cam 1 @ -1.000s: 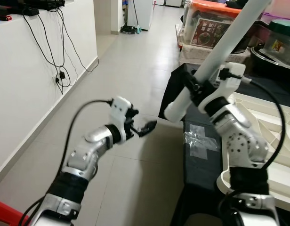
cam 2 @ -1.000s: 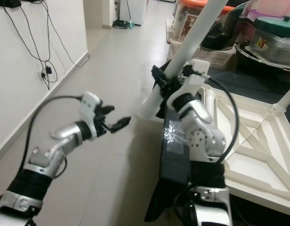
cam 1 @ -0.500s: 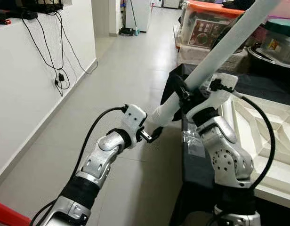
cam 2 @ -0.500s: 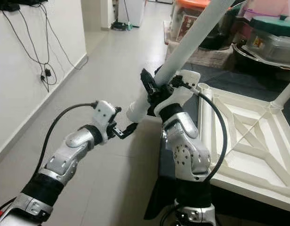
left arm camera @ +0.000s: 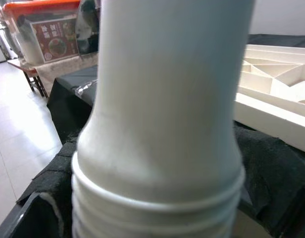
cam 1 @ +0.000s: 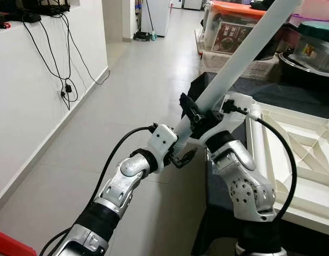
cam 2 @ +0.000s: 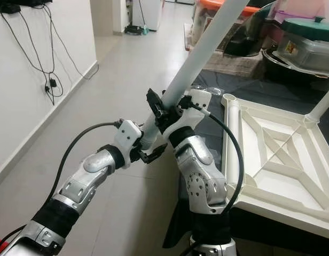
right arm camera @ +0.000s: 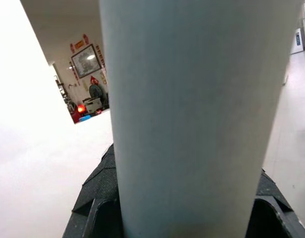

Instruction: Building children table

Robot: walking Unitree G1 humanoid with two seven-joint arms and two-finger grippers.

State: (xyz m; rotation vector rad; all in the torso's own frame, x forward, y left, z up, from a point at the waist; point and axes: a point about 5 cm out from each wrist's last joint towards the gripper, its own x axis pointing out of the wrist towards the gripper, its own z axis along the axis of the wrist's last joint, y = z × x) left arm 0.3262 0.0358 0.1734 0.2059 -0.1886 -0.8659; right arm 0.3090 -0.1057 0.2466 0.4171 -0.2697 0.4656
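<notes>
Table leg clamped in my right gripper, slanting up over the floor beside the upturned table.

My right gripper's black fingers are closed around the white leg's lower part, holding it tilted, its top end running out of frame up to the right. My left gripper sits at the leg's bottom end, where the wrist view shows a ribbed, threaded tip; I cannot tell whether its fingers are apart or pinched. Just right of both arms, the white table top lies upside down on a black cloth. Behind it stand storage boxes; cables hang down the left wall.
</notes>
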